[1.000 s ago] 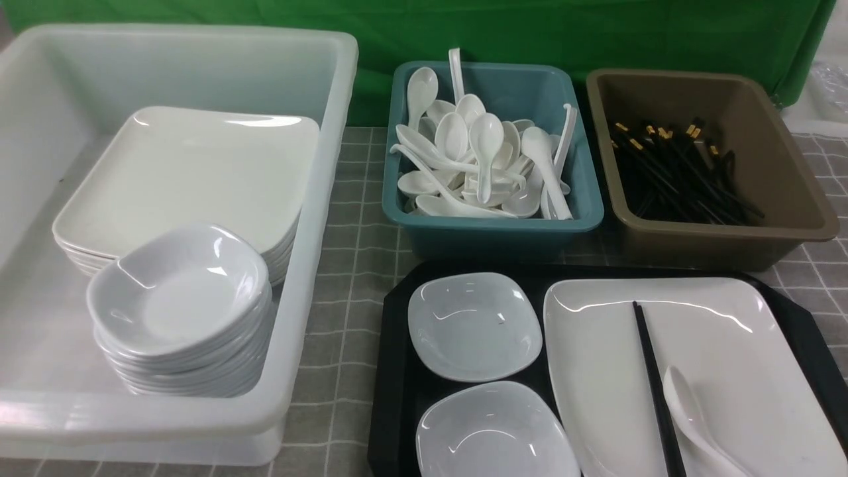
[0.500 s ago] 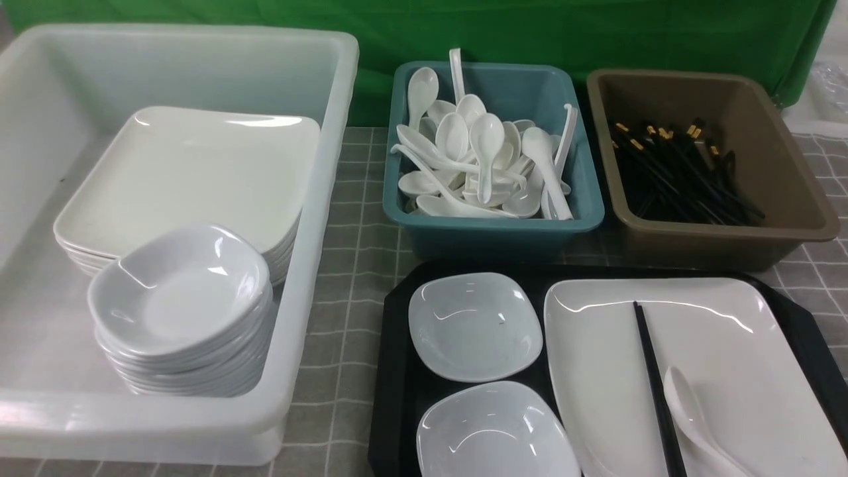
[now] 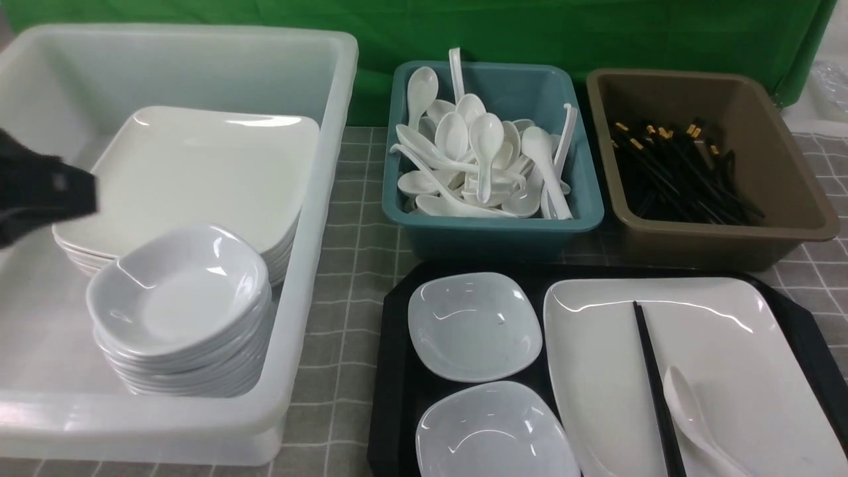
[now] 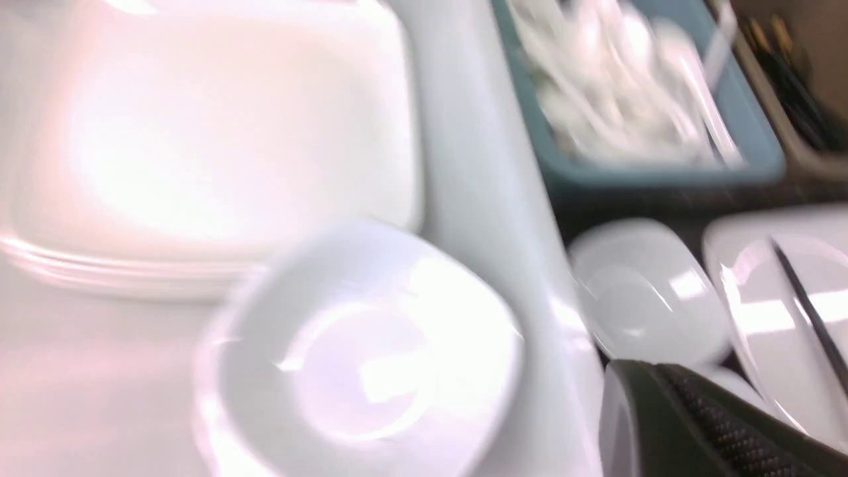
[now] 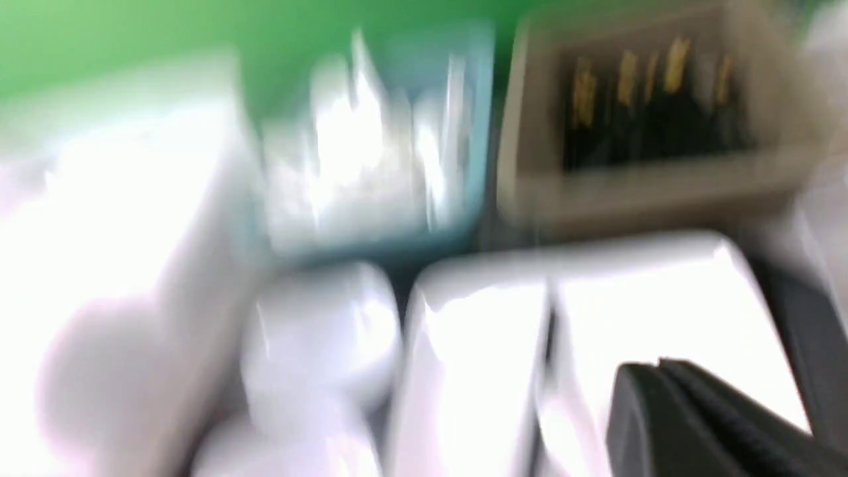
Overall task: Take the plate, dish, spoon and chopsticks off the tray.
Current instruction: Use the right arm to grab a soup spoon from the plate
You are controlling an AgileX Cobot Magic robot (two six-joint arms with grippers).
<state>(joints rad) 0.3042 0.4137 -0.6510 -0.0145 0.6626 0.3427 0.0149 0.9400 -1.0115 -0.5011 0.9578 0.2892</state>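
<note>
The left gripper (image 3: pixel 86 192) has entered from the left edge. It is level above the stacked plates (image 3: pixel 199 179) in the white bin (image 3: pixel 318 199), jaws clenched and empty. The right gripper (image 5: pixel 676 417), seen only in its blurred wrist view, is also clenched. The plate (image 3: pixel 715 358) carries the chopsticks (image 3: pixel 652 384) and spoon (image 3: pixel 689 411) and lies beside two dishes (image 3: pixel 474 324) on the tray (image 3: pixel 397 397).

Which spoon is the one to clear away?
Find the big black tray nearest the robot. On its right side lies a large white plate, and the spoon rests on it beside the black chopsticks. It lies alone, unlike the spoons heaped in the teal bin.
</note>
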